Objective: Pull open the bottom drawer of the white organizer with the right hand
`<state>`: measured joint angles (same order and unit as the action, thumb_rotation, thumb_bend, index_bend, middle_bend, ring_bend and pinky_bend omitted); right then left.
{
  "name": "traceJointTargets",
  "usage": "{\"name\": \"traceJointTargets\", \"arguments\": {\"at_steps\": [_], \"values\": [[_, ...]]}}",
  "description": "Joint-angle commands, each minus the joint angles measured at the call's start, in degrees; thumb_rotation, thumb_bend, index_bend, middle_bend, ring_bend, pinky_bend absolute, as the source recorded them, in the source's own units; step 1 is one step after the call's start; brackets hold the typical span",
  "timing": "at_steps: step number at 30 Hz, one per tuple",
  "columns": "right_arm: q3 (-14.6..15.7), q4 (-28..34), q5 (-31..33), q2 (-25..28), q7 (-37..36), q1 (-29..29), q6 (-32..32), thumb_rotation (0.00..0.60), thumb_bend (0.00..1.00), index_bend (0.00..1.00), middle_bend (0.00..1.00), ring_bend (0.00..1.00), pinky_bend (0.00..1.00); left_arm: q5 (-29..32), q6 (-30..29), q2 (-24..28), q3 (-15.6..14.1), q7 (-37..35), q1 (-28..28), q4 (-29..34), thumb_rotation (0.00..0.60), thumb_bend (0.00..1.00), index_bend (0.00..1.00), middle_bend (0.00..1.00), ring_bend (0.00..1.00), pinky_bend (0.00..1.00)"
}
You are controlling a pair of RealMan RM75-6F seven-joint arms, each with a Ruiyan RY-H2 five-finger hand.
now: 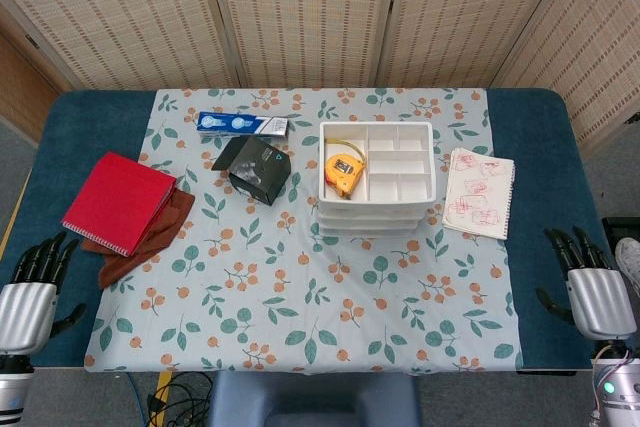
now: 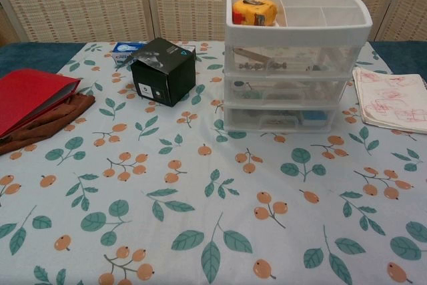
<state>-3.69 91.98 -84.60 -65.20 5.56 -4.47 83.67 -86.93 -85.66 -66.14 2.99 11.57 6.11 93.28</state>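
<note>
The white organizer [image 1: 377, 177] [image 2: 293, 58] stands right of the table's middle, with three translucent drawers stacked under an open divided top tray. Its bottom drawer [image 2: 287, 119] sits flush with the frame, closed, small items dimly visible inside. A yellow tape measure [image 1: 343, 172] [image 2: 253, 11] lies in the top tray's left compartment. My right hand [image 1: 588, 282] rests at the table's near right edge, fingers apart and empty, well away from the organizer. My left hand [image 1: 32, 282] rests at the near left edge, also empty with fingers spread. Neither hand shows in the chest view.
A black box [image 1: 260, 169] [image 2: 163, 70] stands left of the organizer. A red notebook [image 1: 118, 202] [image 2: 30, 98] lies on brown cloth [image 1: 150, 237] at the left. A blue-white tube box [image 1: 241, 124] lies at the back. A sheet with red drawings [image 1: 479, 192] [image 2: 393, 98] lies right of the organizer.
</note>
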Motion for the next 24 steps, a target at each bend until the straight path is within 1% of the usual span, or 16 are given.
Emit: {"name": "traceJointTargets", "arguments": {"at_steps": [1,10,11,13,16,19,22,24], "values": [[0.13,0.58,0.28,0.33,0.05,-0.09,-0.47,0.600,0.28,0.06,0.13,0.07,0.16,0.26,0.22,-0.04,0.09,0.34,0.27,0.24,0.600,0.18,0.02,0.01,0.05,0.09],[0.26,1.67,-0.29,0.60,-0.82,-0.08,-0.25,0.600,0.28,0.06,0.13,0.07,0.16,-0.22,-0.92,-0.33,0.28,-0.47,0.12,-0.24,0.600,0.18,0.02,0.01,0.05,0.09],[0.26,1.83,-0.36,0.65,-0.89,-0.04,-0.13,0.600,0.28,0.06,0.14,0.09,0.16,-0.31,-1.06,-0.33,0.29,-0.68,0.09,-0.31,0.600,0.18,0.02,0.01,0.05,0.09],[0.36,2.59,-0.25,0.84,-1.21,0.03,-0.28,0.600,0.28,0.06,0.18,0.14,0.20,-0.59,-1.42,-0.37,0.26,-1.12,0.00,-0.49,0.600,0.18,0.02,0.01,0.05,0.09],[0.56,4.38,0.20,1.29,-2.54,-0.11,-1.27,0.600,0.28,0.06,0.24,0.26,0.33,-0.82,-1.60,-0.48,0.19,-1.57,-0.03,-0.88,0.600,0.18,0.02,0.01,0.05,0.09],[0.91,7.03,1.18,2.19,-5.36,-0.70,-3.82,0.600,0.28,0.06,0.31,0.37,0.46,-0.62,-1.47,-0.46,0.06,-1.92,-0.13,-1.11,0.600,0.18,0.02,0.01,0.05,0.09],[1.40,9.85,2.53,3.35,-8.83,-1.93,-7.97,0.600,0.28,0.06,0.39,0.52,0.61,-0.43,-1.33,-0.44,-0.02,-2.46,-0.19,-1.37,0.600,0.18,0.02,0.01,0.05,0.09],[1.73,11.37,3.16,4.06,-10.54,-3.13,-11.12,0.600,0.28,0.06,0.43,0.58,0.68,-0.39,-1.33,-0.49,-0.07,-2.86,-0.24,-1.68,0.600,0.18,0.02,0.01,0.05,0.09]]}}
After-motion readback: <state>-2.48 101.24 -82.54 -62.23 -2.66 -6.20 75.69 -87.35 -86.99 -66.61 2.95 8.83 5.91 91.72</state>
